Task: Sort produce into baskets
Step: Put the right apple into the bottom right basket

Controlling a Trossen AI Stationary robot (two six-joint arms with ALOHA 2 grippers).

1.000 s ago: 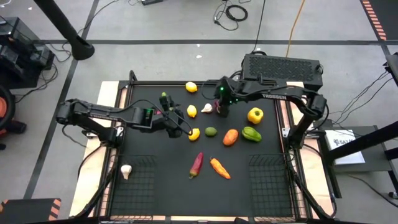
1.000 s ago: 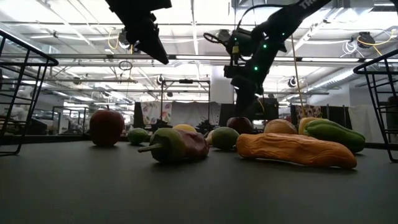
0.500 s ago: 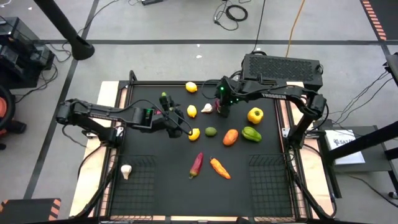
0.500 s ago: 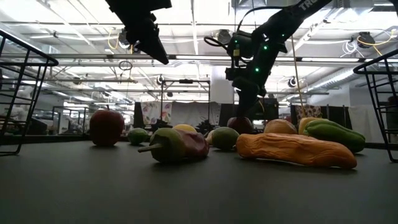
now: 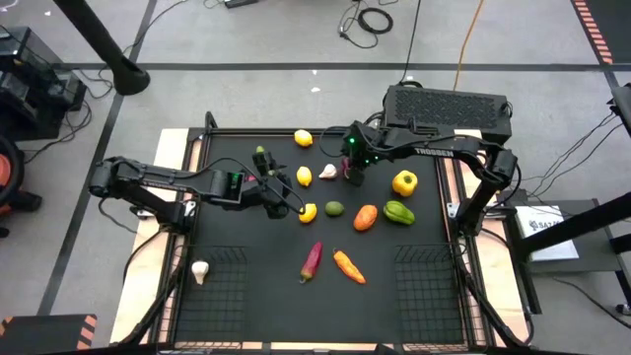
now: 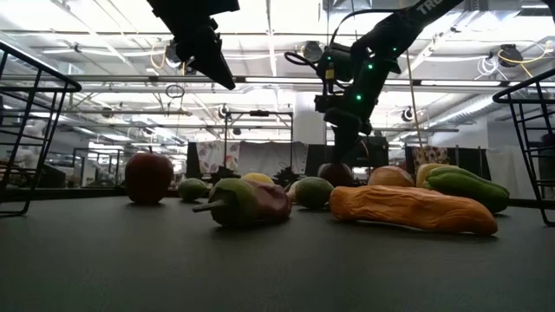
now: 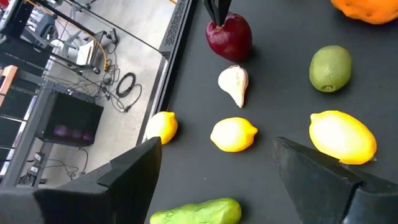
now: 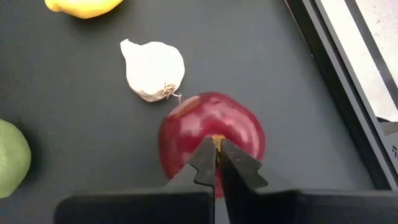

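Note:
A red apple [image 8: 211, 134] stands on the black tabletop at far centre, next to a white garlic [image 8: 153, 70]; it also shows in the high view [image 5: 348, 177]. My right gripper [image 8: 216, 158] points down over the apple's top, shut on its stem. My left gripper [image 5: 293, 203] hangs open and empty above the table's middle left, and a yellow lemon [image 7: 342, 138] lies beside one of its fingers. Two black wire baskets sit at the near left [image 5: 225, 296] and near right [image 5: 429, 291]. My right gripper pinches the stem [image 8: 216, 142] at the top of the red apple between its two fingertips. The fingers come from above, pointing down. The apple stands upright with its underside on the tabletop [image 6: 334, 176].
Around the apple lie two more lemons [image 5: 304, 138] [image 5: 305, 177], a lime [image 5: 334, 208], an orange fruit [image 5: 366, 217], a green pepper [image 5: 398, 212], a yellow pepper [image 5: 404, 182], a cucumber [image 5: 261, 158], a red-green chili [image 5: 312, 260] and a carrot [image 5: 348, 266]. Another garlic [image 5: 200, 271] lies at the left basket.

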